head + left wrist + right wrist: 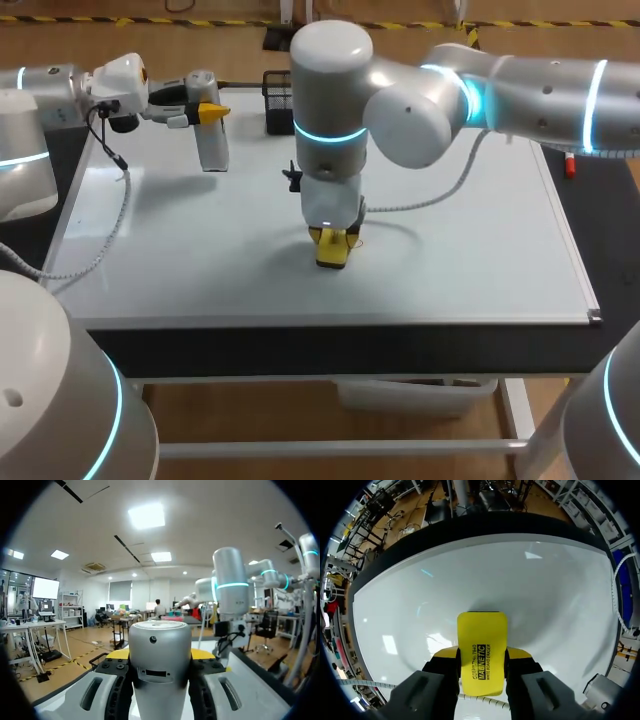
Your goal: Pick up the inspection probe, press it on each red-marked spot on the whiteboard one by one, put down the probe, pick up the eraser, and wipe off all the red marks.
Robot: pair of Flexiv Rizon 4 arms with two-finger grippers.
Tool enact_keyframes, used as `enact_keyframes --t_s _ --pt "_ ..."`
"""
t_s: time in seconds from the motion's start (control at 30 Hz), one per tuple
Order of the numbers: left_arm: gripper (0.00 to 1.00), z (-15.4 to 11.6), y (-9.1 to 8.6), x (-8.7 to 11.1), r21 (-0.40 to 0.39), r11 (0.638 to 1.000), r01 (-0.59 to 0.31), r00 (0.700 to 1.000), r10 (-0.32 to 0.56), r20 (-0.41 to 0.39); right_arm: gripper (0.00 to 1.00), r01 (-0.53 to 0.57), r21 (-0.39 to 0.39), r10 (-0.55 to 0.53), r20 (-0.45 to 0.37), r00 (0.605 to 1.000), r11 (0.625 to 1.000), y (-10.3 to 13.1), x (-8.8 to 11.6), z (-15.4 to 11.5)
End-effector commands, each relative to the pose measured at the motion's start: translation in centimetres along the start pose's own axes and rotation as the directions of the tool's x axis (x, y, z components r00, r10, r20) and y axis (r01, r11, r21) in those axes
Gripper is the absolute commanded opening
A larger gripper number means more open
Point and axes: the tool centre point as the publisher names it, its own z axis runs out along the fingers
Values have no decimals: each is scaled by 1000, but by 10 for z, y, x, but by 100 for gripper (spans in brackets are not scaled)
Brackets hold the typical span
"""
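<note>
The whiteboard [480, 250] lies flat and covers most of the table. My right arm comes in from the right and reaches to the middle, where the right gripper [332, 240] points straight down. Its jaws are clenched on the yellow eraser [482, 647], one finger on each long side. The eraser stands on the board near its middle, a little toward the near edge. My left arm is at the far left, and the left gripper [211, 113] points to the right above the far left part of the board. Its jaws are grasping the probe [160, 650], a pale grey cylinder that hangs down from the fingers, clear of the surface, with its shadow on the board to the left. A black basket [277, 100] stands at the far edge of the board. A small red thing [570, 167] lies just off the board's right edge.
</note>
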Motion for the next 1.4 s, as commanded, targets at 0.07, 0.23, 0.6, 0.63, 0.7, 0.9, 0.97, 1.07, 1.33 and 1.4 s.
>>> enact_keyframes --t_s 0.07,0.23,0.6,0.63,0.7,0.9,0.97,1.07,1.33,1.4 --pt "0 0 -1 0 1 1000 0 1000 0 0 0 -10 -4 10 0 1000 1000 -4 8 5" --pt "0 0 -1 0 1 1000 0 1000 0 0 0 -36 2 36 2 999 999 -6 16 4" --pt "0 0 -1 0 1 1000 0 1000 0 0 0 -113 6 113 0 994 994 -9 44 4" --pt "0 0 -1 0 1 1000 0 1000 0 0 0 -117 6 117 -1 993 993 -9 46 4" --pt "0 0 -1 0 1 1000 0 1000 0 0 0 -128 6 128 -4 992 992 -9 50 5" --pt "0 0 -1 0 1 1000 0 1000 0 0 0 -150 7 150 -14 989 989 -9 60 6" --pt "0 0 -1 0 1 1000 0 1000 0 0 0 -154 8 154 -16 988 988 -9 61 5" --pt "0 0 -1 0 1 1000 0 1000 0 0 0 -157 13 158 -15 987 987 -10 61 3" --pt "0 0 -1 0 1 1000 0 1000 0 0 0 -149 44 150 -19 988 988 -22 59 -27" --pt "0 0 -1 0 1 1000 0 1000 0 0 0 -147 61 149 -22 989 987 -28 59 -40"
